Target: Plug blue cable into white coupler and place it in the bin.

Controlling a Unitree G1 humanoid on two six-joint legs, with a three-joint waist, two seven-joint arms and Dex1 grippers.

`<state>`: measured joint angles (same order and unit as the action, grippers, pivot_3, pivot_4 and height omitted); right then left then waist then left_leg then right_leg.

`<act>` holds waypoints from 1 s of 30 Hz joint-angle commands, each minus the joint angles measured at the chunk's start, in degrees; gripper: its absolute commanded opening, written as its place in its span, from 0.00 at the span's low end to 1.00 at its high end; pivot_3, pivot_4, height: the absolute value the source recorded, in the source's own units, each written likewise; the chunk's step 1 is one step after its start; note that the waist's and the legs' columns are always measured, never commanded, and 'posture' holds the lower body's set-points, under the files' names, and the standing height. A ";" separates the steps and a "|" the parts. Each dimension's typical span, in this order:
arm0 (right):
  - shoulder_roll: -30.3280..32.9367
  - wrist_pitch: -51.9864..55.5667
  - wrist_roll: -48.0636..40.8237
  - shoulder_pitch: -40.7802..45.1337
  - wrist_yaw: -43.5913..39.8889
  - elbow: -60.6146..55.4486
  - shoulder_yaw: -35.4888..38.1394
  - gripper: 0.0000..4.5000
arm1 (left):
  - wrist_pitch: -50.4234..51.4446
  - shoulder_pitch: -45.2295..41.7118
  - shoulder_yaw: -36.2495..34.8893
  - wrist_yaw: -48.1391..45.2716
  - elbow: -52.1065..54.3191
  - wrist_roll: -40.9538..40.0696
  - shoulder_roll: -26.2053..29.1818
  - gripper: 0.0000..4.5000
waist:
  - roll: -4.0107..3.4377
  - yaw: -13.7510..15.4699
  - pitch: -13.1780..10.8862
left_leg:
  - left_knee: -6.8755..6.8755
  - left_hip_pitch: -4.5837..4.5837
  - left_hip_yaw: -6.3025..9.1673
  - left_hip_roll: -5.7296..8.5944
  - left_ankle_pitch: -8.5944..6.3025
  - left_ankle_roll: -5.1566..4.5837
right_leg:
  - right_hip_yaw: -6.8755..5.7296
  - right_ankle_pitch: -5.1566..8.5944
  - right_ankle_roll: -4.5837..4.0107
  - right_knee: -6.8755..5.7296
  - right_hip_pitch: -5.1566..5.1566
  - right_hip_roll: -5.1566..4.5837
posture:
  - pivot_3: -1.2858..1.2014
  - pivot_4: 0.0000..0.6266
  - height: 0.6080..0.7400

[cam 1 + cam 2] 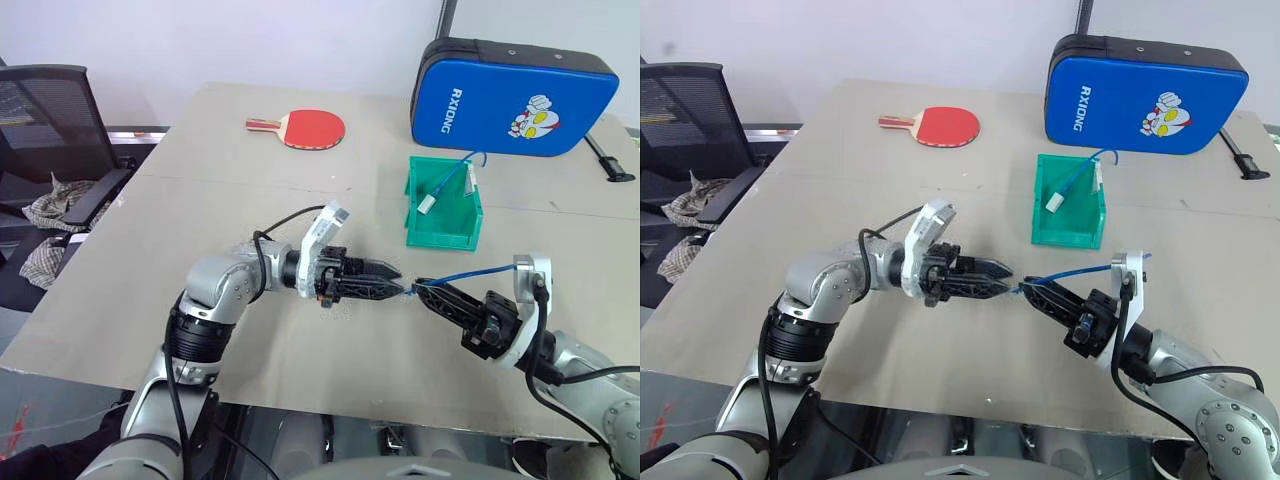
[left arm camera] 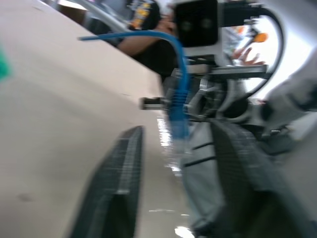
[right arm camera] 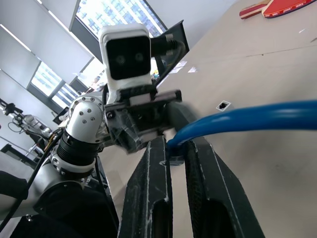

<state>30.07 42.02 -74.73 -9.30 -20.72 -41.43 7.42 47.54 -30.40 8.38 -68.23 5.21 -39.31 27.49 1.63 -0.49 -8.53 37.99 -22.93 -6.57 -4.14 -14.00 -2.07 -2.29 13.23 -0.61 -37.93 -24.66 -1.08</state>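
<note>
Pinching blue cable (image 1: 462,272) in right tool (image 1: 424,287), opp. left tool (image 1: 395,288).

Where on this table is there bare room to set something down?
Free: the wide stretch between the paddle and the left gripper, and the table's left side. Crowded: around the bin, the blue case, and where both grippers meet on the blue cable.

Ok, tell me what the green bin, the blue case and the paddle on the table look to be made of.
Bin: looks like hard plastic, glossy and slightly see-through, with thin straight walls. Blue case: probably fabric or vinyl over padding, judging by the rounded edges, black piping and printed cartoon. Paddle: matte red face that looks like rubber; the handle appears to be wood, though it is small here.
</note>
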 commanded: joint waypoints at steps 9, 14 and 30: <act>-1.79 -4.56 10.17 2.62 -3.27 4.41 -1.85 0.00 | -28.98 10.00 -12.21 7.04 -6.94 14.48 7.58 0.99 | 0.02 0.18 -0.01 | -0.02 0.01 -0.04 -0.03 0.00 0.00 | -0.04 0.00 -0.01 0.02 -0.02 -0.05 | 0.52 0.24 0.92; -1.48 -4.46 12.66 3.81 -4.70 5.43 -2.92 0.00 | -37.49 9.17 -9.65 6.20 -14.70 20.07 7.89 0.99 | 0.02 0.83 -0.01 | -0.02 -0.04 -0.08 -0.02 -0.01 0.00 | -0.05 0.00 -0.01 0.07 -0.03 -0.13 | 0.52 0.24 0.92; -1.62 -5.82 15.91 -0.67 -3.37 1.25 -1.36 0.00 | -33.81 10.02 -8.12 15.33 -13.50 21.51 -1.12 0.99 | 0.05 0.68 -0.02 | -0.02 -0.15 -0.09 -0.07 -0.02 -0.01 | -0.03 0.00 0.00 0.09 -0.11 -0.08 | 0.52 0.24 0.92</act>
<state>28.72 37.32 -58.62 -9.97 -24.14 -37.60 4.88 13.10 -20.01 1.93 -54.65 -12.02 -17.03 26.20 1.67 0.19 -8.55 37.96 -23.08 -6.64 -4.21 -14.02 -2.09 -2.34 13.23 -0.60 -37.85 -24.76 -1.17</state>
